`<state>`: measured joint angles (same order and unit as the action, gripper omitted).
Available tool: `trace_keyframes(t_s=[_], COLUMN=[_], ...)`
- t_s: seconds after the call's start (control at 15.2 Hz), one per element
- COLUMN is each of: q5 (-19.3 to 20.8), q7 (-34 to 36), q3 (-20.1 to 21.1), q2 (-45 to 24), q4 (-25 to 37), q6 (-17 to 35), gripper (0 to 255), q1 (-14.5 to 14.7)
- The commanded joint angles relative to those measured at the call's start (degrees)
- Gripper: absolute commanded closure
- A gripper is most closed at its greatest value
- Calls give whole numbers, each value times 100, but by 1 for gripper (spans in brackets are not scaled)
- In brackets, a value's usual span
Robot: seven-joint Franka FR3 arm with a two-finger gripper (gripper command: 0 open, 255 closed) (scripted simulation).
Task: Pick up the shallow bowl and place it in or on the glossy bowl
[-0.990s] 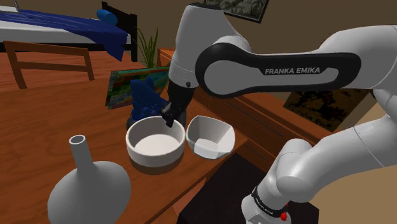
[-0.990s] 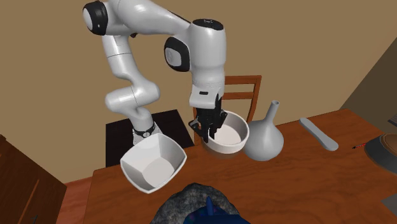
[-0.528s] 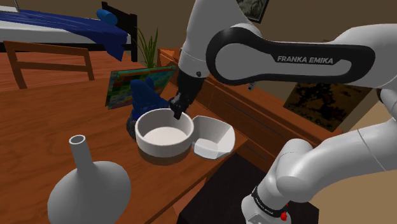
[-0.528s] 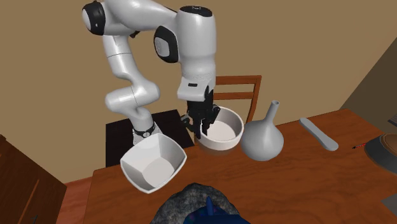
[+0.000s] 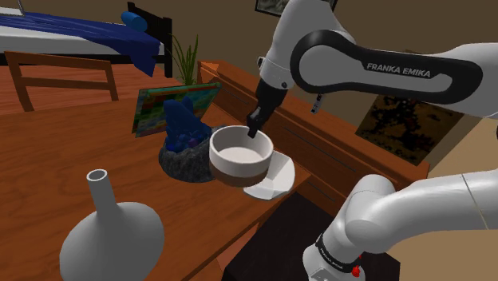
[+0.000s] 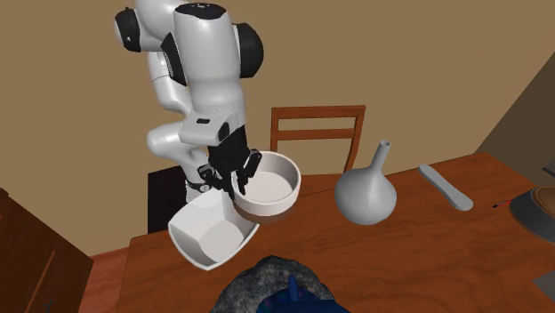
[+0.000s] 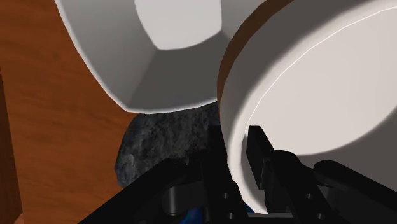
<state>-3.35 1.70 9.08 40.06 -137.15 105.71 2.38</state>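
A round white bowl [image 5: 239, 155] with a brown lower band hangs in the air, tilted slightly. My gripper [image 5: 253, 132] is shut on its rim, one finger inside and one outside. The bowl [image 6: 268, 187] hovers partly over a faceted glossy white bowl [image 6: 209, 236] that rests near the table's corner. In the shoulder view a part of the faceted bowl [image 5: 276, 180] shows beneath the held one. In the wrist view the gripper [image 7: 236, 137] clasps the round bowl's [image 7: 318, 95] wall, with the faceted bowl [image 7: 140, 44] beyond it.
A grey long-necked vase [image 5: 112, 231] stands on the wooden table [image 6: 418, 258]. A blue figure on a dark rock [image 5: 182, 136] sits beside the bowls. A wooden chair [image 6: 317, 133] stands behind the table, and a grey flat object [image 6: 445, 187] lies at the second exterior view's right.
The arm lifted the round bowl off the table and carried it toward the shoulder view's right, until it hangs over the faceted bowl. The grip stayed shut.
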Motion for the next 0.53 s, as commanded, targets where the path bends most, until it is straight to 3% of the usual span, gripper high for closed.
trace_keyframes(t_s=[0.0,0.46], q5=[112,580], q7=[-297,-1255], q3=[-268,-1161], q2=[194,585], q4=[-93,-223], q6=[-102,-353], gripper=[255,255], q1=[-82,-417])
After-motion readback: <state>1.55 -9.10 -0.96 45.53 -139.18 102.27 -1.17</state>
